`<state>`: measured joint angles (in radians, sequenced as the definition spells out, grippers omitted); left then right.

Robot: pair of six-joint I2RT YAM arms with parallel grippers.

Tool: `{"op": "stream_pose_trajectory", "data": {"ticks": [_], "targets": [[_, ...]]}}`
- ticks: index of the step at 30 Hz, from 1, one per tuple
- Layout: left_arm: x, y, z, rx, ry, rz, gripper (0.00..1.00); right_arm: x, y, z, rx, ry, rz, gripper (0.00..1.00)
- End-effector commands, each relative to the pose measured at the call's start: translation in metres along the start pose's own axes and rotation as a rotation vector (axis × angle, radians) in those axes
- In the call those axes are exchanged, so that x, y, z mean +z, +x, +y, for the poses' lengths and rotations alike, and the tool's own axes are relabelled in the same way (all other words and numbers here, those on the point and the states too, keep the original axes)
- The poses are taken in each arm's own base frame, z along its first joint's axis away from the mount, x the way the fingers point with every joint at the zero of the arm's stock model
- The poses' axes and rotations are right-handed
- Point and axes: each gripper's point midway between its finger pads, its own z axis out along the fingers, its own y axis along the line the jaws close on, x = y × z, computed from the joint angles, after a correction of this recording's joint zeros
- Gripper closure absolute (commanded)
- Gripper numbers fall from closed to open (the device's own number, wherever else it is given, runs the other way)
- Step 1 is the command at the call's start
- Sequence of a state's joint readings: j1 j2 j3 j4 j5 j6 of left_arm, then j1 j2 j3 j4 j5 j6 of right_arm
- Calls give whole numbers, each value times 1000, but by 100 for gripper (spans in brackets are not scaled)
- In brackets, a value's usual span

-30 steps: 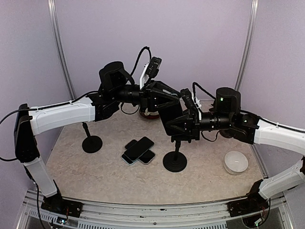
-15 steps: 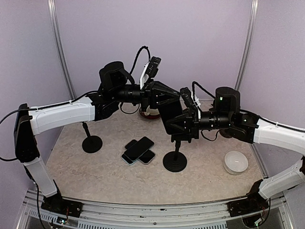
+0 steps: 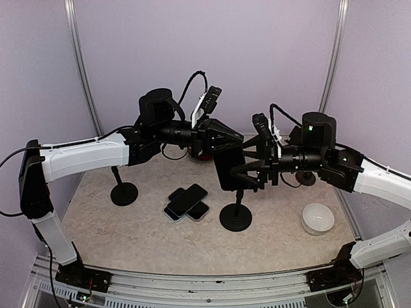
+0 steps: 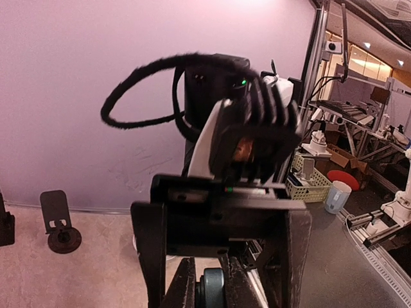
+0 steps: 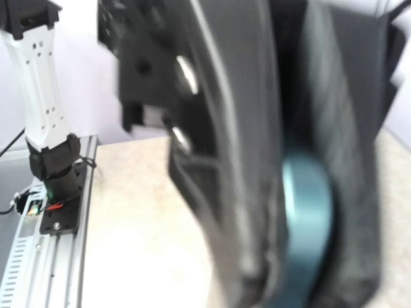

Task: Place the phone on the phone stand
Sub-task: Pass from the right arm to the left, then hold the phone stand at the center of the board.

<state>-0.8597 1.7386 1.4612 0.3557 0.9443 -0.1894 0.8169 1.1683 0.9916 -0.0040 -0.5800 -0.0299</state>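
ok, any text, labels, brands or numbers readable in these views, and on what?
No text can be read in any view.
phone in the air: dark face, no marking visible.
phones on the table: dark, nothing legible.
arm base in the right wrist view: small marks, too blurred to read.
shelves behind, in the left wrist view: too small to read.

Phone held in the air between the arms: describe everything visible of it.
The phone is a dark, flat rectangular slab, standing upright in mid-air above the black phone stand. The left gripper is shut on its upper end; the right gripper stands open beside it. Its face shows no detail.
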Motion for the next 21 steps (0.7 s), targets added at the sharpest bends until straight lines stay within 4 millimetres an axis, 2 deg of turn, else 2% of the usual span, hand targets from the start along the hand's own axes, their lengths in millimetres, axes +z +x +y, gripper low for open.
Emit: {"op": "stream_pose_trajectory", "data": {"ticks": [1,6,12,21], "targets": [[-9,-13,-9,48,-11,-22,100,-24,3,-6,-13,96,22,22],[-13,-11,-10,48,-24,-17,100,-39,22,-7,22,135,26,26],[-16,-7,-17,66,-1,9,100,-36,58,-13,89,137,102,30],[-22,-1,-26,79,49,36,100,-39,86,-29,144,162,155,41]]}}
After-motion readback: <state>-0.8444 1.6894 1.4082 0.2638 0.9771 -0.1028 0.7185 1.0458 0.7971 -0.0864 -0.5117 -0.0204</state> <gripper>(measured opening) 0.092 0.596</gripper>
